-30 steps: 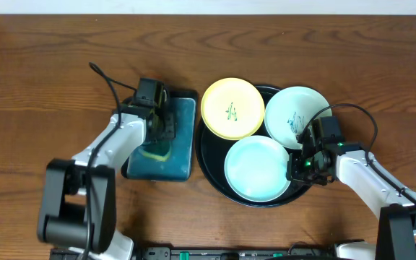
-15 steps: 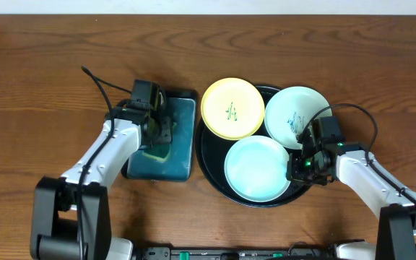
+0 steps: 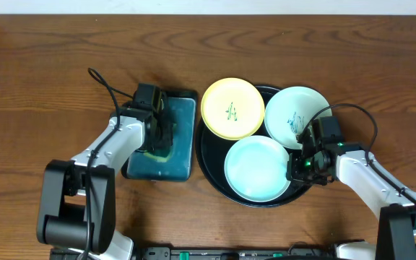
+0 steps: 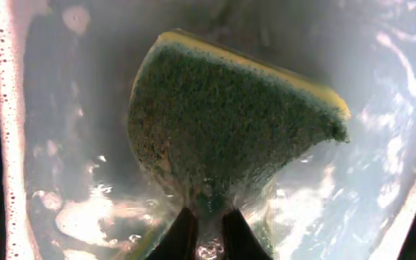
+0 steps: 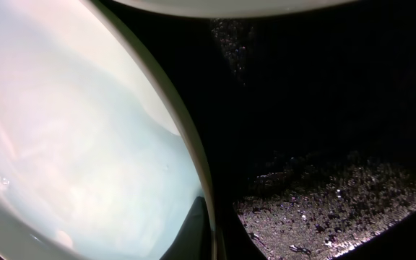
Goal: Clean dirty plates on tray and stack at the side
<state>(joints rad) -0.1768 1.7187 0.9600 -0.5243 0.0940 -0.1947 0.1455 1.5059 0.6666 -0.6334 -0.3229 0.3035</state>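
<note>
Sponge [image 3: 152,152] lies under my left hand [image 3: 157,137] in the teal tray [image 3: 183,155] from above, left of the black tray [image 3: 206,162]. My right hand [image 3: 298,167] meets the right edge of the plain mint plate [image 3: 257,168], nearer me than the yellow plate [image 3: 232,108] and scribbled mint plate [image 3: 298,115].

Left wrist: my hand is closed, pinching the sponge's middle.

Right wrist: my hand is closed on that plate's rim, black tray just beside.
</note>
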